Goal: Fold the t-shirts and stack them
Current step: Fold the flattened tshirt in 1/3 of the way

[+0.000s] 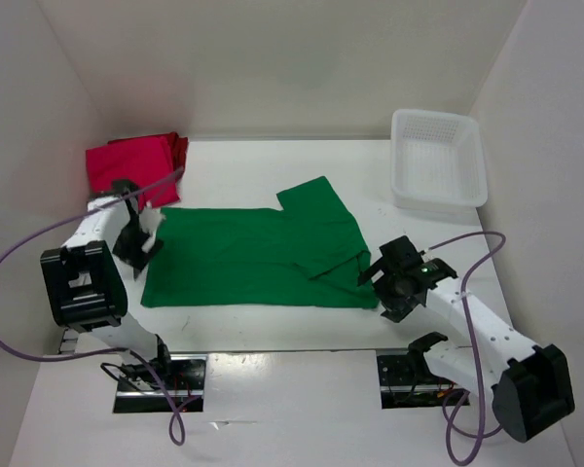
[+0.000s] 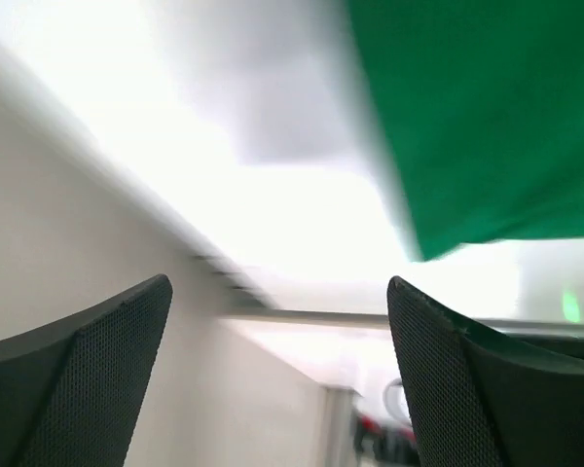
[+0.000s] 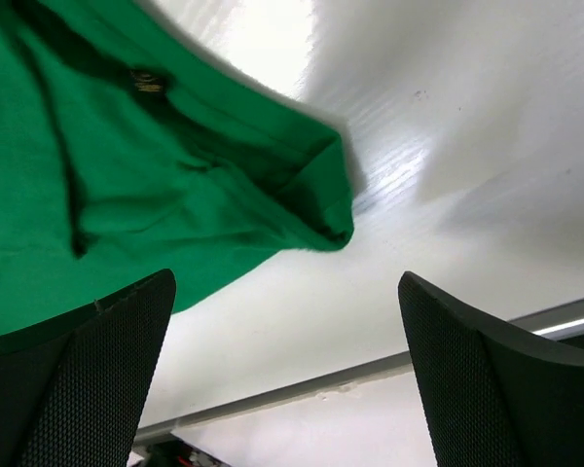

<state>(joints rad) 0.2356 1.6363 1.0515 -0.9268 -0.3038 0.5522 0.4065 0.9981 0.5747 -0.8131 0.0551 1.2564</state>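
A green t-shirt (image 1: 258, 255) lies partly folded across the middle of the table, one sleeve sticking out toward the back. Its corner shows in the left wrist view (image 2: 477, 126), and its folded hem shows in the right wrist view (image 3: 156, 185). A folded red t-shirt pile (image 1: 136, 161) sits in the back left corner. My left gripper (image 1: 141, 243) hovers at the green shirt's left edge, open and empty (image 2: 277, 379). At the shirt's right front corner, my right gripper (image 1: 394, 277) also stands open with nothing between its fingers (image 3: 287, 379).
A white perforated basket (image 1: 438, 161) stands at the back right. White walls close in the table on the left, back and right. The two arm bases (image 1: 161, 375) sit at the near edge.
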